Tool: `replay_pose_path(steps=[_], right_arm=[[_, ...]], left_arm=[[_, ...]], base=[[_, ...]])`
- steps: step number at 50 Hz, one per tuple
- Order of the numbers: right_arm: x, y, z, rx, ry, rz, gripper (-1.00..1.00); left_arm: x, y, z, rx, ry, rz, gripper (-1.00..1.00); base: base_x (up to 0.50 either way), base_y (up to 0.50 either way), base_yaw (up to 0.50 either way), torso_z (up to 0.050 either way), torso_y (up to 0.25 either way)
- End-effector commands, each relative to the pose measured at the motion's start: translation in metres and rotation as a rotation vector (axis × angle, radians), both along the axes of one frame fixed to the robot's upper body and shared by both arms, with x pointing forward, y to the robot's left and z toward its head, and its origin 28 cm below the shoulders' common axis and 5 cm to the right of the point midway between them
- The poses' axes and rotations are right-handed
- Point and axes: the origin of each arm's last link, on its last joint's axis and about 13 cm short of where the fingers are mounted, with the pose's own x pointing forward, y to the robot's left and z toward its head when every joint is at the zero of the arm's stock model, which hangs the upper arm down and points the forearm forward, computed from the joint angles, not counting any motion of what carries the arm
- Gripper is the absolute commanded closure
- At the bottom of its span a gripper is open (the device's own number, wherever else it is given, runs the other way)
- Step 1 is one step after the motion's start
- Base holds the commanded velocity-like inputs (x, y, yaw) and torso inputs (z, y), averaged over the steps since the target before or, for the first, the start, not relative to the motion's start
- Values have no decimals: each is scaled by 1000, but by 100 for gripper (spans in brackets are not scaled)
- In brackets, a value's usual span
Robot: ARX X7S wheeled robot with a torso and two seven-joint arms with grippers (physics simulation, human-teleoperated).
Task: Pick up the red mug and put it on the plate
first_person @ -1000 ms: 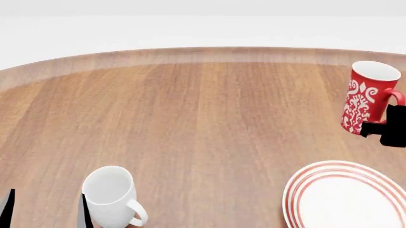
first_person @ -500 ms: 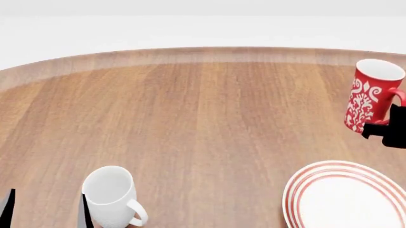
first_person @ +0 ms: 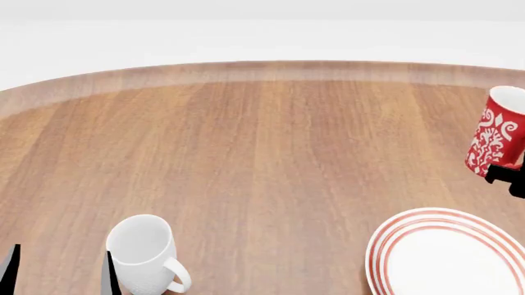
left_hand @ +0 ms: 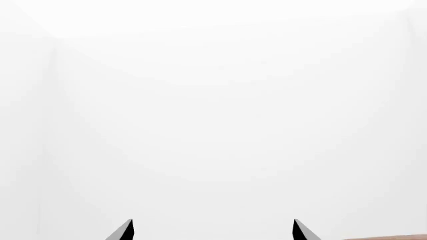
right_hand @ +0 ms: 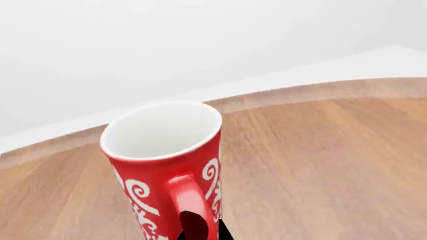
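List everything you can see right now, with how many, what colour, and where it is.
red mug: one, red with white pattern, white inside, at the table's far right, tilted, at the right gripper
white mug: one, plain white, upright, near left
plate: one, white with red rings, near right, empty
table: one, brown wood, under everything
left gripper: one, black, open, beside the white mug
right gripper: one, black, at the red mug's base, mostly out of view

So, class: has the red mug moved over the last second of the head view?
Yes. The red mug has shifted right, toward the frame edge, and slightly lower, while the plate stays put.
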Motion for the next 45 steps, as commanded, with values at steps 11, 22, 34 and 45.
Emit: replay_pose_path(steps=[11, 22, 34, 45], right_arm=[[-6, 3, -29, -30, 98, -20, 100], [-9, 4, -39, -62, 147, -30, 100], [-12, 4, -42, -86, 170, -16, 100], [-9, 10, -49, -69, 59, 60, 100]], left_arm=[[0, 0, 0, 1, 1, 2, -100], [0, 0, 0, 0, 4, 2, -100], [0, 0, 0, 2, 5, 2, -100], [0, 0, 0, 4, 9, 2, -100]], base=[[0, 0, 0, 0, 0], [0, 0, 0, 1, 1], [0, 0, 0, 0, 0], [0, 0, 0, 0, 0]])
